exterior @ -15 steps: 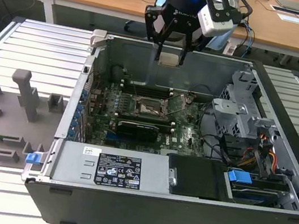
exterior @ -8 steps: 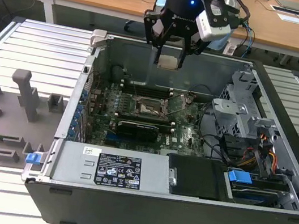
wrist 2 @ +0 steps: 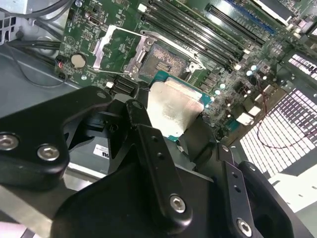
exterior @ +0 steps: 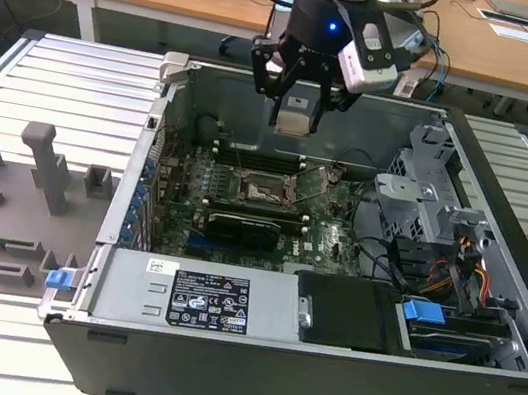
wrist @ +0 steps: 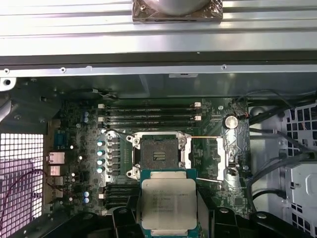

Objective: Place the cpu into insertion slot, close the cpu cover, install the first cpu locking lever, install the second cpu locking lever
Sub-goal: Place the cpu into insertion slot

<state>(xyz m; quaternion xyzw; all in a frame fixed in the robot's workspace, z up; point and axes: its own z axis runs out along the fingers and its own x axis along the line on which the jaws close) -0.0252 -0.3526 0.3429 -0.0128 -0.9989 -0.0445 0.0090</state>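
Observation:
My gripper (exterior: 296, 112) hangs over the open computer case, shut on the cpu (exterior: 295, 122), a flat square chip with a pale silver top. In both wrist views the cpu (wrist: 168, 202) (wrist 2: 173, 106) sits between the black fingers (wrist 2: 143, 134), held above the board and apart from it. The insertion slot (wrist: 159, 151) (exterior: 263, 190) (wrist 2: 167, 62) lies bare just beyond the chip, a dark square socket with a metal rim. The cpu cover (wrist: 221, 158) (wrist 2: 113, 47) is swung open beside the socket. Two thin locking levers (wrist: 204, 137) stand loose next to it.
Long memory slots (wrist: 148, 111) run behind the socket. A black expansion card (exterior: 244, 223) lies in front of it. The drive cage (exterior: 426, 199) and cables (exterior: 455, 270) fill the exterior view's right. A grey fixture plate (exterior: 9, 206) lies outside the case at the left.

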